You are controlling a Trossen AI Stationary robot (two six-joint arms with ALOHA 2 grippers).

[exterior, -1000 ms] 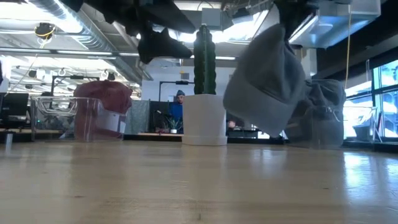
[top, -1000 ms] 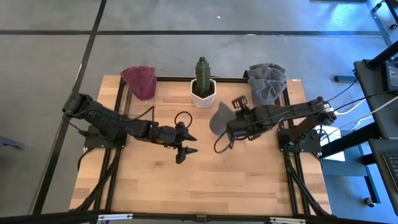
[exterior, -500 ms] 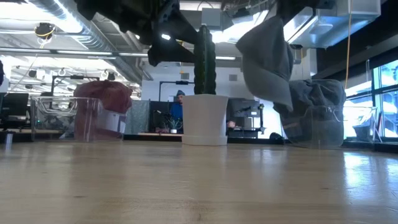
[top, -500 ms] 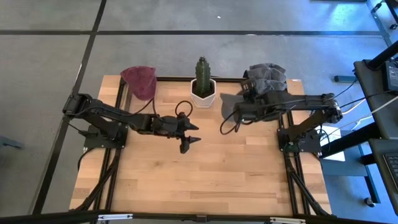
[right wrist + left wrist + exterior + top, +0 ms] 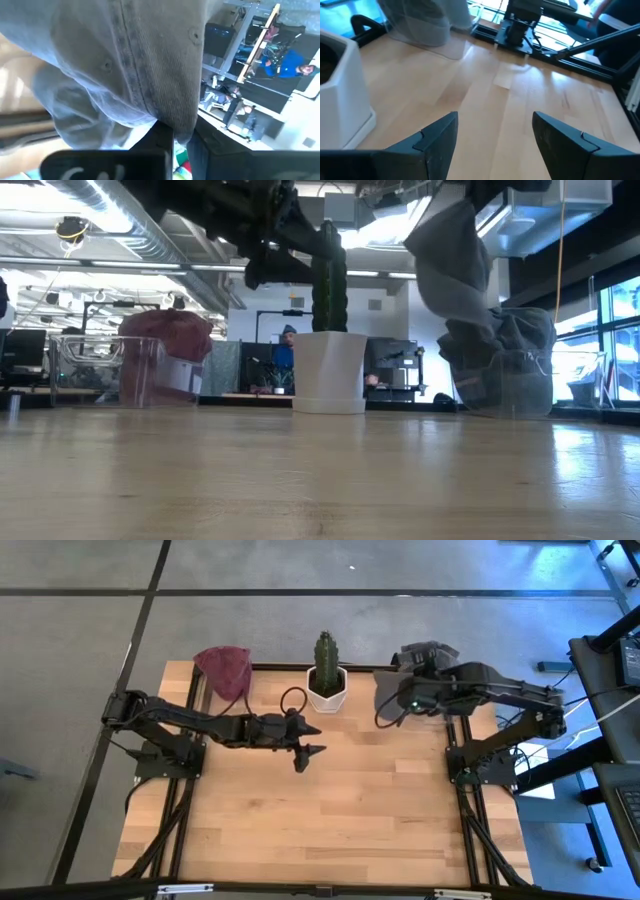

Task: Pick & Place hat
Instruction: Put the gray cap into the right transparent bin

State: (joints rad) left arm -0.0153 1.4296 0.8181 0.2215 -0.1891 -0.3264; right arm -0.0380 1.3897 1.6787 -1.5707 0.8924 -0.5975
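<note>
Altogether two dark arms work over the bare light wooden table (image 5: 330, 820), one white pot with a tall green cactus (image 5: 325, 675) stands at the middle of the far edge, and two clear bins sit at the far corners. Nearest the table's centre, the left gripper (image 5: 305, 752) hovers with nothing in it; its wrist view shows the two dark fingers (image 5: 437, 137) spread wide apart above bare wood, with the white pot beside them. Farther back, the right gripper (image 5: 400, 705) hangs near the far right corner, pinched tight on a grey fabric cap (image 5: 390, 692), which dangles clear of the table between the cactus and the right bin.

From above, the cap is a small grey patch partly hidden by the arm; the low view shows the grey cap (image 5: 450, 260) hanging long and limp, overlapping the clear bin heaped with grey fabric (image 5: 505, 365) behind it. The right wrist view is about half filled by the cap's ribbed cloth (image 5: 125, 60). At the far left corner, the other clear bin holds maroon fabric (image 5: 224, 670). A person in blue (image 5: 288, 350) shows beyond the table.
</note>
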